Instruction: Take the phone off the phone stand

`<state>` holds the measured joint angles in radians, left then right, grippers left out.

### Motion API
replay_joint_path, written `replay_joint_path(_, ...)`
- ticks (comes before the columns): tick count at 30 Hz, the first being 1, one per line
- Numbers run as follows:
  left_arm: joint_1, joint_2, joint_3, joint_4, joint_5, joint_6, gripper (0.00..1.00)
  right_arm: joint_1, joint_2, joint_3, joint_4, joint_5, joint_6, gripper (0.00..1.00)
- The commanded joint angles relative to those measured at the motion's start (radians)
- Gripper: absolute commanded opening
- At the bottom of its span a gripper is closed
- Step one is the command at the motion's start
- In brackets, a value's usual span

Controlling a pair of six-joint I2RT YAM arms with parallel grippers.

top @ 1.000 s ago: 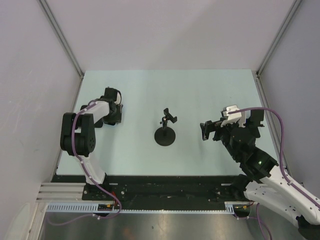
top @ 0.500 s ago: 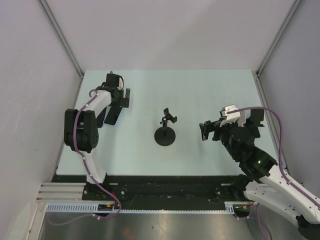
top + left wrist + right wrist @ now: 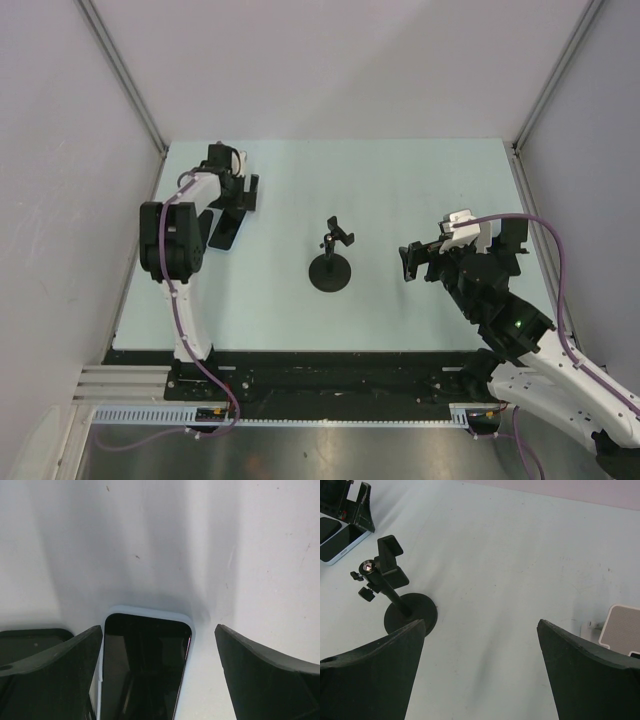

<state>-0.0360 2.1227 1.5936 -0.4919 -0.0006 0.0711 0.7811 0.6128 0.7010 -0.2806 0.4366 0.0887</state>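
The phone point(image 3: 224, 232) is lying flat on the table point(image 3: 400, 190), screen up in a pale blue case, well to the left of the phone stand point(image 3: 332, 262) and apart from it. The left gripper point(image 3: 240, 193) is hanging over the phone's far end with its fingers point(image 3: 55, 665) spread wide. In the left wrist view the phone's rounded end is showing between the two fingers. The left one is covering the case's left edge, and a strip of bare table is showing between the case and the right one. Neither finger is visibly pressing on the phone.

The phone stand is standing upright near the middle of the table on its round black base. Its clamp is tilting at the top of a short post, with small knobs at the joint, and is holding nothing. Only bare table is lying between the stand and the phone.

The right gripper point(image 3: 408, 262) is hovering to the right of the stand, apart from it, and is pointing toward it. Its fingers are also spread wide and are carrying nothing. From the right wrist, the stand is sitting between these fingers and the phone beyond. A small pale boxy thing point(image 3: 621, 629) is peeking in at that view's right edge; what it is I cannot tell.

Grey walls point(image 3: 330, 60) are enclosing the table on three sides.
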Motion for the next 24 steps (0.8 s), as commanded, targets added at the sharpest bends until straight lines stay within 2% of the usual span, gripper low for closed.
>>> replay_joint_path(1, 0.028, 0.029, 0.045, 0.004, 0.065, 0.047, 1.0, -0.006, 0.001, -0.001, 0.009, -0.004, -0.021, 1.0)
replay_joint_path(9, 0.033, 0.034, 0.061, 0.003, 0.083, 0.045, 0.99, -0.006, 0.01, -0.001, 0.014, -0.012, -0.021, 1.0)
replay_joint_path(13, 0.033, 0.043, 0.054, 0.004, 0.079, 0.053, 0.94, -0.006, 0.005, -0.001, 0.015, -0.013, -0.024, 1.0)
replay_joint_path(18, 0.033, 0.03, 0.028, 0.001, 0.039, 0.065, 0.71, -0.005, 0.004, -0.001, 0.015, -0.013, -0.023, 1.0)
replay_joint_path(24, 0.033, -0.003, 0.009, 0.001, 0.002, 0.078, 0.63, -0.008, 0.01, 0.0, 0.015, -0.022, -0.024, 1.0)
